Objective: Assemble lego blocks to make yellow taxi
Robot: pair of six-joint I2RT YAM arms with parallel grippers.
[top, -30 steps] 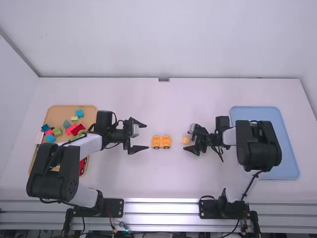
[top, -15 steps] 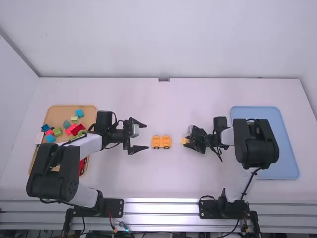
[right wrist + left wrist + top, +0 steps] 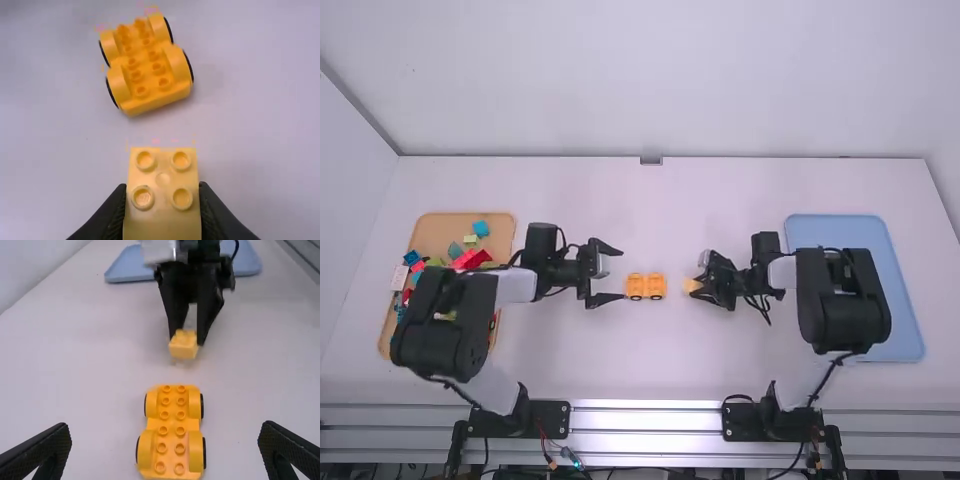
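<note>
The orange-yellow wheeled base [image 3: 646, 287] rests on the table between both arms, studs up; the left wrist view shows this base [image 3: 172, 432] and the right wrist view shows the base [image 3: 146, 65] beyond the held block. My left gripper [image 3: 614, 273] stands open just left of the base, and in its wrist view the gripper [image 3: 165, 447] has its fingers wide apart around the base's near end. Right of the base my right gripper [image 3: 703, 286] is shut on a yellow block [image 3: 692, 286]. Up close, that gripper [image 3: 162, 202] grips the studded block [image 3: 162, 182] by its sides.
A wooden tray [image 3: 428, 236] with several coloured blocks lies at the left, partly under the left arm. A blue tray [image 3: 905, 300] lies at the right, beneath the right arm.
The left gripper has shifted slightly right, toward the wheeled base, which stays put. The right gripper has closed on the yellow block, and the block has moved slightly left with it.
</note>
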